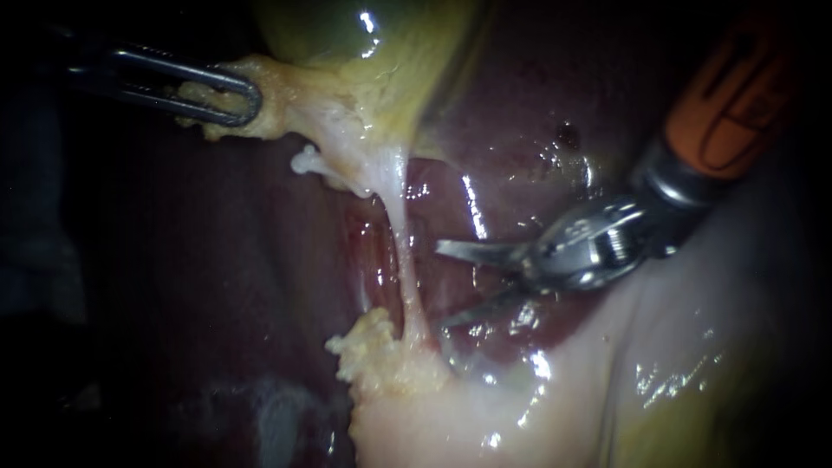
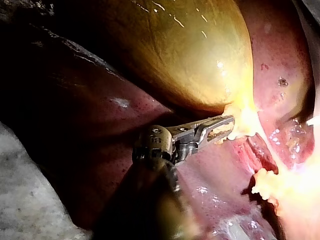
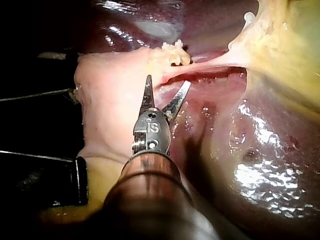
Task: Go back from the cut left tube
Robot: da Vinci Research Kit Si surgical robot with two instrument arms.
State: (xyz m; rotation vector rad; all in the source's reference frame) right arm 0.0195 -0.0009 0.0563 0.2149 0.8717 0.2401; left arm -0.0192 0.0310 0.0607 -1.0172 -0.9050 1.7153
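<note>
Position of the cut left tube (image 1: pixel 305 162): in the endoscope view its pale stub sits toward 10 o'clock from the centre. It hangs off the band of tissue below the gallbladder (image 1: pixel 347 35). Just beside it, on its 3 o'clock side, an uncut tube (image 1: pixel 400 251) runs as a thin whitish strand toward 6 o'clock. It ends in a lumpy yellow mass (image 1: pixel 368 351).

Your right instrument (image 1: pixel 440 284) enters from 2 o'clock. Its two blades point toward 9 o'clock and stand wide apart with nothing between them. The tips lie just to the 3 o'clock side of the uncut tube, without touching it, and are well apart from the cut stub. Beneath the blades lies the wet, dark red liver (image 1: pixel 537 113).

In the right wrist view the right instrument (image 3: pixel 168 82) shows the same clear gap. The uncut tube (image 3: pixel 200 67) crosses ahead of its tips, and the cut left tube (image 3: pixel 246 19) lies farther ahead.

Your left instrument (image 1: pixel 243 95) enters from 10 o'clock. Its jaws are clamped from both sides on fatty tissue (image 1: pixel 269 104) at the gallbladder's narrow end. The left wrist view shows the left instrument (image 2: pixel 222 127) gripping this fatty tissue (image 2: pixel 240 122) just under the gallbladder (image 2: pixel 190 55).
</note>
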